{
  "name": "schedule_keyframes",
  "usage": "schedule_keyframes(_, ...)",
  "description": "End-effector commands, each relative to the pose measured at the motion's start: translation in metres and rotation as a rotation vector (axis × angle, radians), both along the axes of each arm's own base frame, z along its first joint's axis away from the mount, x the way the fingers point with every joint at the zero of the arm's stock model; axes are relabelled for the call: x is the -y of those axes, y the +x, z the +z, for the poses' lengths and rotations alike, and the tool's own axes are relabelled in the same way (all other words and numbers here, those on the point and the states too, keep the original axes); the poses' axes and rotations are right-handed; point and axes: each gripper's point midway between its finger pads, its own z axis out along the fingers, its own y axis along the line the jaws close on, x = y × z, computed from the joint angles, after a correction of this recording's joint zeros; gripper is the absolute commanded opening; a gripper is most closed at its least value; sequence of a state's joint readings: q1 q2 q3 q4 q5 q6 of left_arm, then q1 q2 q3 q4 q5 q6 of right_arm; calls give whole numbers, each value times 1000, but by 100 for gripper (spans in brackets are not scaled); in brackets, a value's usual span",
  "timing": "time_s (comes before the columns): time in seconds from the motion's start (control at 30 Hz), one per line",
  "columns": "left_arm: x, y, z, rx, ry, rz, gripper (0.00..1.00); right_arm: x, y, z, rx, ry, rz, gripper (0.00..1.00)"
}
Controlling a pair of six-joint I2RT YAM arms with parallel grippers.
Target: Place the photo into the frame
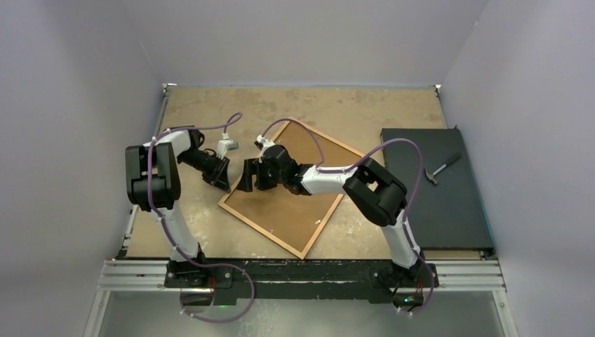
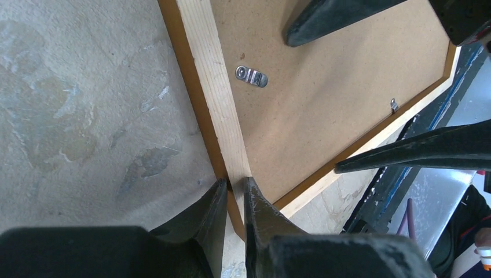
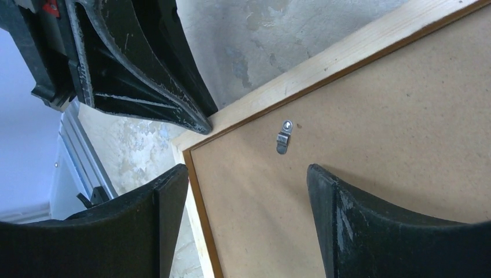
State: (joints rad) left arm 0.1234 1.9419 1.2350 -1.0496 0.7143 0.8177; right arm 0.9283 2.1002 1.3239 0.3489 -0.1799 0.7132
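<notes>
The frame (image 1: 259,230) lies back-up and askew on the table, with a brown backing board (image 1: 295,210) inside it. In the left wrist view my left gripper (image 2: 234,188) is shut on the frame's pale rail (image 2: 202,75) close to a corner, one finger on each side. My right gripper (image 1: 247,179) hovers open over the same corner. In the right wrist view one finger is above the rail (image 3: 324,63) and the other above the board (image 3: 376,116), nothing between them (image 3: 249,174). The photo does not show in any view.
Small metal clips (image 2: 252,76) (image 3: 284,136) sit on the backing board by the rail. A black slab (image 1: 435,189) with a hammer (image 1: 443,168) on it lies at the right. Grey walls close in the table on three sides.
</notes>
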Motion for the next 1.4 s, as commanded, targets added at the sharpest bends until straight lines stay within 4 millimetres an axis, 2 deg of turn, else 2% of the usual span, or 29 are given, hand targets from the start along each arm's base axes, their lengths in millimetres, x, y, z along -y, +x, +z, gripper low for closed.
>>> schedule_keyframes(0.0,1,-1,-15,21,21,-34,11,-15,4,9,34,48,37,77)
schedule_keyframes(0.17,-1,0,-16,31,37,-29,9,-21,1,3,14,58,53,75)
schedule_keyframes(0.73,-1,3,-17,37,43,-19,6,-33,-11,0,-12,80,92,71)
schedule_keyframes(1.37,1,5,-12,42,35,-16,5,-33,1,-10,-15,56,21,69)
